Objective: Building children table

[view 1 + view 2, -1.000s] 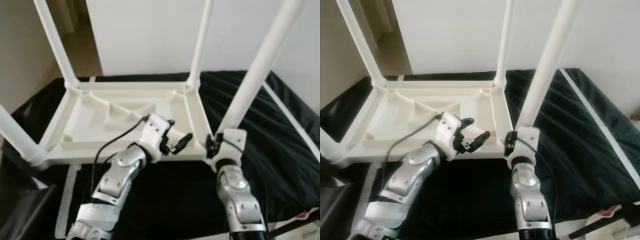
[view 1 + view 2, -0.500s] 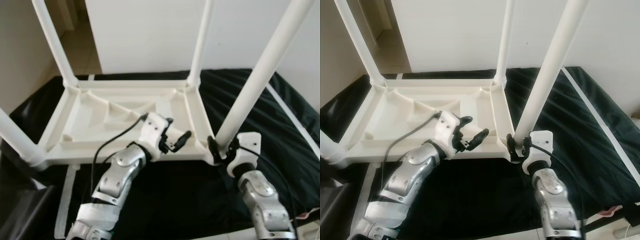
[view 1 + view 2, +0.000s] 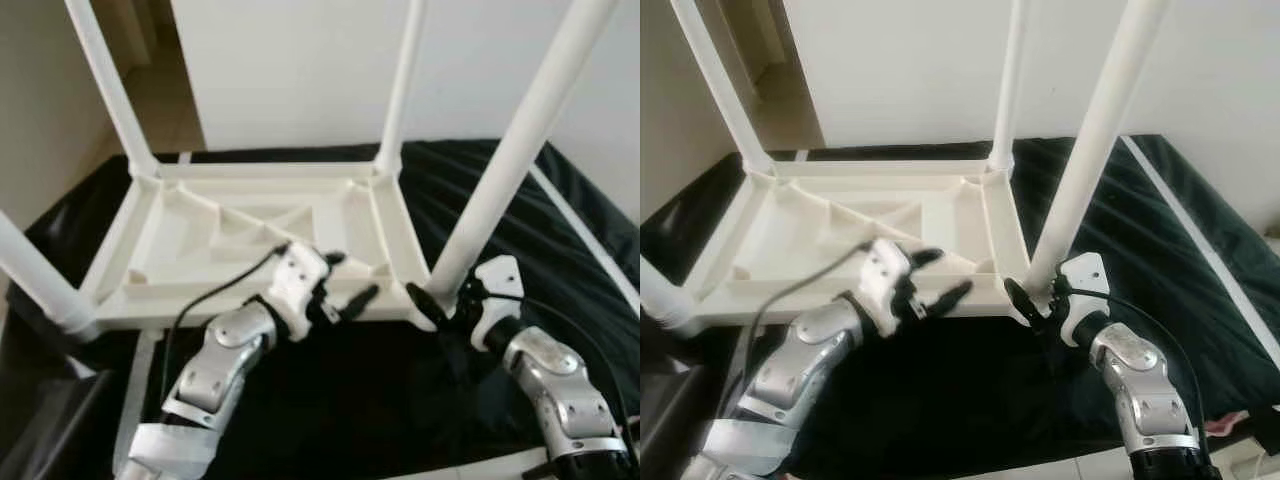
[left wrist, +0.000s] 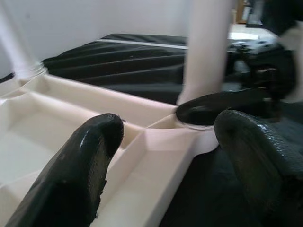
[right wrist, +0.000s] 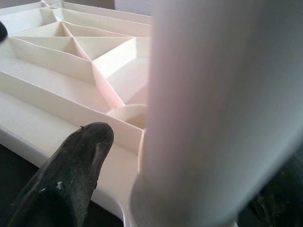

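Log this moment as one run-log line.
right gripper: around near-right leg base | left gripper: open, at tabletop near rim | tabletop: upside down on black sheet

No legible text, seemingly.

All four white table legs run out of the top or left edge of the head views, the near right leg (image 3: 510, 160) included. The left arm (image 3: 800, 365) is motion-blurred. In the right wrist view, that leg hides most of one black finger (image 5: 279, 198).
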Available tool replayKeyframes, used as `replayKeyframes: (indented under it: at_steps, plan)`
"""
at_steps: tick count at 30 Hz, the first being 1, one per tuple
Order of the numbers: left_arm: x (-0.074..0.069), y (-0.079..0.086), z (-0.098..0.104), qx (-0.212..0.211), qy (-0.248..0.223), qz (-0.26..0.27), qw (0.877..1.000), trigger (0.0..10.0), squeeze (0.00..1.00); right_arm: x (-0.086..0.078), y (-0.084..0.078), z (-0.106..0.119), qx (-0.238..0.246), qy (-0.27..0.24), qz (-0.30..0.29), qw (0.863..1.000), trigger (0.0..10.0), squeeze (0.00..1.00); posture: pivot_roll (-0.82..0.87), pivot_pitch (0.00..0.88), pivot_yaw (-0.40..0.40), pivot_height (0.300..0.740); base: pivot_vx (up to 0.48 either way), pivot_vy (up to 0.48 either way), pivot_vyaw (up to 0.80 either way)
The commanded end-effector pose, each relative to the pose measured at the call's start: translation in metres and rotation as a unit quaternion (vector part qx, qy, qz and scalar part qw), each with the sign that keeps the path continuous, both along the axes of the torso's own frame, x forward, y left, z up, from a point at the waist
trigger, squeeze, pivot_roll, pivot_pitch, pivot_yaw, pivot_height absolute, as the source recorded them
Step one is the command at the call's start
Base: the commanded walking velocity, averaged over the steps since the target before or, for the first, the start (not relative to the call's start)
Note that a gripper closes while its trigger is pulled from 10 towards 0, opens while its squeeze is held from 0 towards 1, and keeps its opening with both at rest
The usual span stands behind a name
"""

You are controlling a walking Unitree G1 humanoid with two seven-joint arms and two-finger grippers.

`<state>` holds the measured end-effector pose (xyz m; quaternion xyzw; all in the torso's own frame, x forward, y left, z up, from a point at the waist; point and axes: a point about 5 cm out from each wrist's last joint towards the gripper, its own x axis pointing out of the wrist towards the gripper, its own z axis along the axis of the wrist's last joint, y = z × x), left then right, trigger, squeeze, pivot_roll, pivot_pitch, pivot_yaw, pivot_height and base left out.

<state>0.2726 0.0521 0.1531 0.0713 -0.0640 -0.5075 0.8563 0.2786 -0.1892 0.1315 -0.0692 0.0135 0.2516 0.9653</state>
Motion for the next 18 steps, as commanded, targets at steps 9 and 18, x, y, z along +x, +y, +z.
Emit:
replayKeyframes:
  at_steps: [9,18]
  plan:
    - [-0.005,-0.004,-0.020,0.062,-0.033,0.013,0.997,10.0,0.00,0.009,0.005,-0.006,-0.027,-0.003,0.032,0.999,0.0,0.00,0.01,0.000,-0.007,0.740,0.000,0.000,0.00]
    - [-0.001,-0.003,-0.018,0.070,-0.051,0.023,0.996,10.0,0.00,0.006,0.002,-0.014,-0.032,0.012,0.038,0.999,0.0,0.00,0.00,0.000,-0.005,0.740,0.000,0.000,0.00]
